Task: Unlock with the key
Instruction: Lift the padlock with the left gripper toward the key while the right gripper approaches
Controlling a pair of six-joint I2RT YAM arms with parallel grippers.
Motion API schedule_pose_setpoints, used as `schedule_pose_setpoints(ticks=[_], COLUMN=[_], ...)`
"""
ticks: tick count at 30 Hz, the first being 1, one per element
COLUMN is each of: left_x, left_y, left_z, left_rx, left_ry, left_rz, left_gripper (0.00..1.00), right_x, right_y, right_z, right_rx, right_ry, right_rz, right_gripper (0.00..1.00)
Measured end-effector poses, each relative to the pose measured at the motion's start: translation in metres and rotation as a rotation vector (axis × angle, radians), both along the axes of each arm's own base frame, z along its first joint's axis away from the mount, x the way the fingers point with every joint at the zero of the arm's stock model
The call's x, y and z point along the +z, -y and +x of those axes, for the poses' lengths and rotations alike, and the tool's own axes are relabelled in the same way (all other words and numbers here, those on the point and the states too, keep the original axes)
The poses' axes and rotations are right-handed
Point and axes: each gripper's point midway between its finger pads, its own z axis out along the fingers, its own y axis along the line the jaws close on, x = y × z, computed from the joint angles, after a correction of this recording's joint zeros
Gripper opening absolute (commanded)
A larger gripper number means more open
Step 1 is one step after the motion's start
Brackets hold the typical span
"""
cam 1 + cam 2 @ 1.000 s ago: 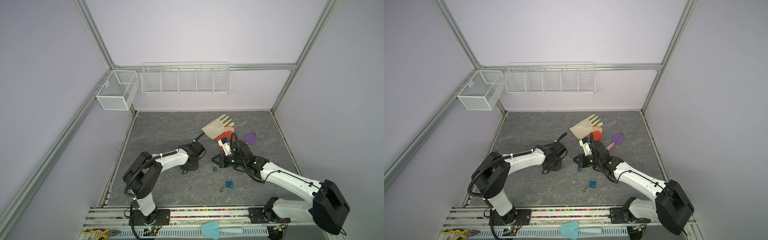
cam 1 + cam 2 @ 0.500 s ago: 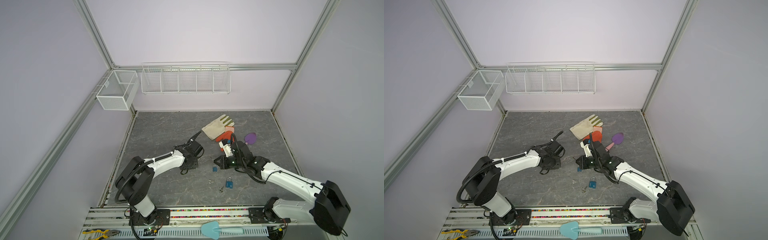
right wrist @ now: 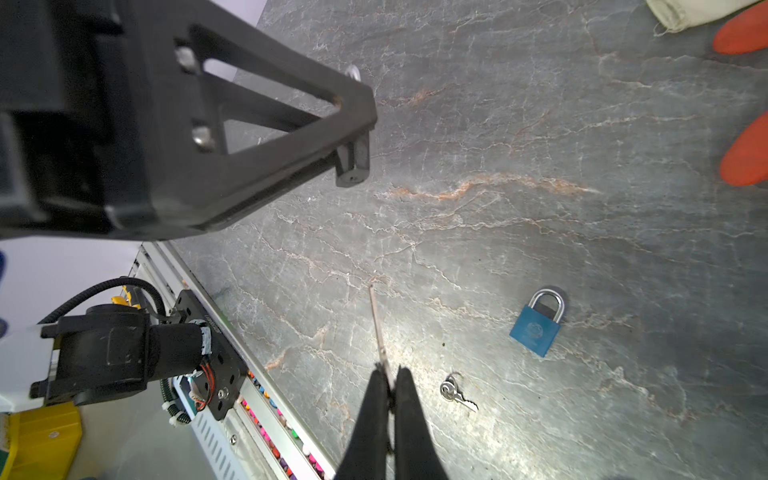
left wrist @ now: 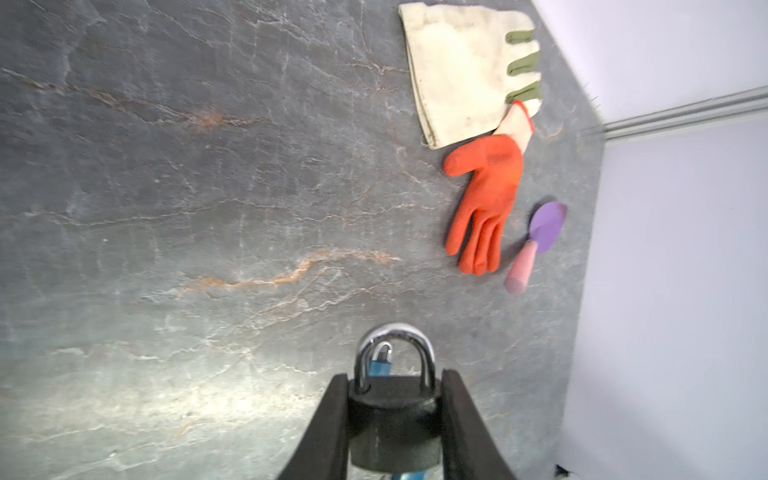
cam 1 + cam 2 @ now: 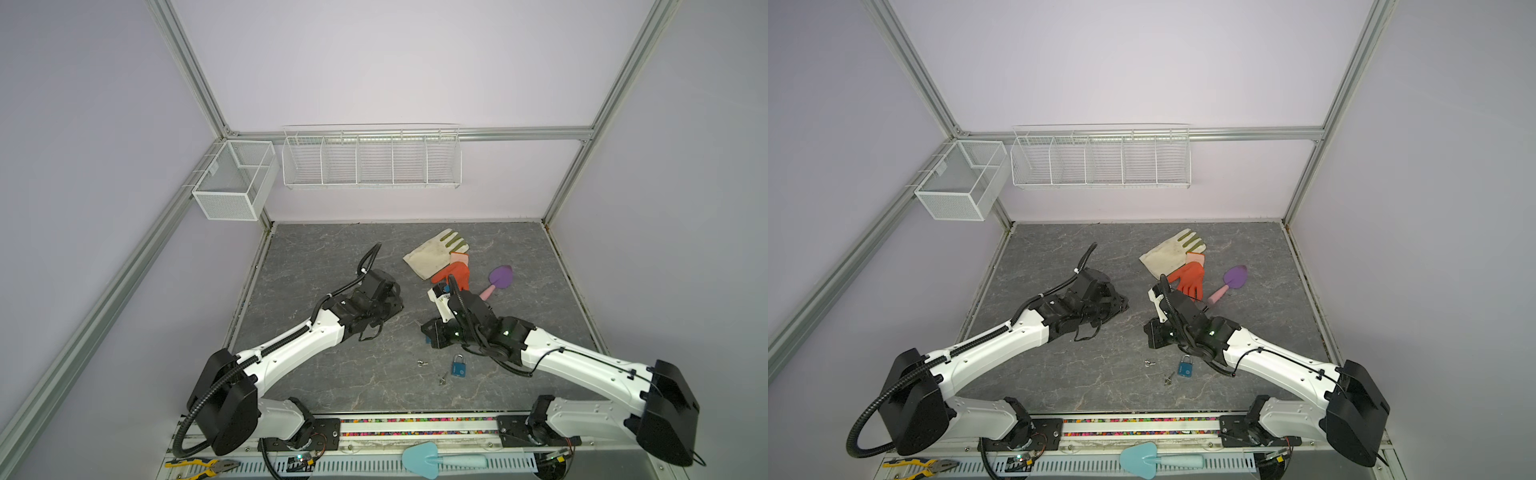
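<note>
Black padlock (image 4: 392,432) sits clamped in the left gripper (image 4: 395,376), key (image 3: 377,320) pinched by the right gripper (image 3: 390,382); aligning its tip to the keyhole (image 3: 351,179) seems next.

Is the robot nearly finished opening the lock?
About halfway. Done: the left tool grips the black padlock, and the right tool pinches the key. In hand: lining them up; the key is not touching the padlock. Left: push the key in, turn it, and pop the shackle, which looks closed.

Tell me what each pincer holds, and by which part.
Left pincer grips the black padlock by its body. Right pincer pinches the key by one end.
</note>
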Motion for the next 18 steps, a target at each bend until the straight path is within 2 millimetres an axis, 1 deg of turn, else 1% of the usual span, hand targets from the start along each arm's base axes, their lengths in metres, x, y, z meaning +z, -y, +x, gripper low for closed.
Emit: schedule_pose_setpoints(ticks=[2,8,14,18], left_x=[0.005,0.007,0.013,0.015], left_y=[0.002,0.003,-0.006,-0.012], left_z=[-0.002,-0.007,-0.01,-0.013], left_rx=[0.031,0.103,0.179,0.223], left_ry=[-0.001,-0.028,-0.034,-0.037], left_rz=[-0.056,-0.158,-0.241,-0.298], left_gripper=[0.0,0.0,0.0,0.0], right_x=[0.001,0.01,0.023,0.025], right_y=[0.0,-0.005,-0.012,-0.02], right_z=[0.001,0.007,0.014,0.015], right_rx=[-0.015,-0.042,-0.064,-0.062], right_ry=[0.017,0.073,0.127,0.144], right_rz=[-0.007,0.01,0.033,0.035], right_gripper=[0.06,0.06,0.06,0.06])
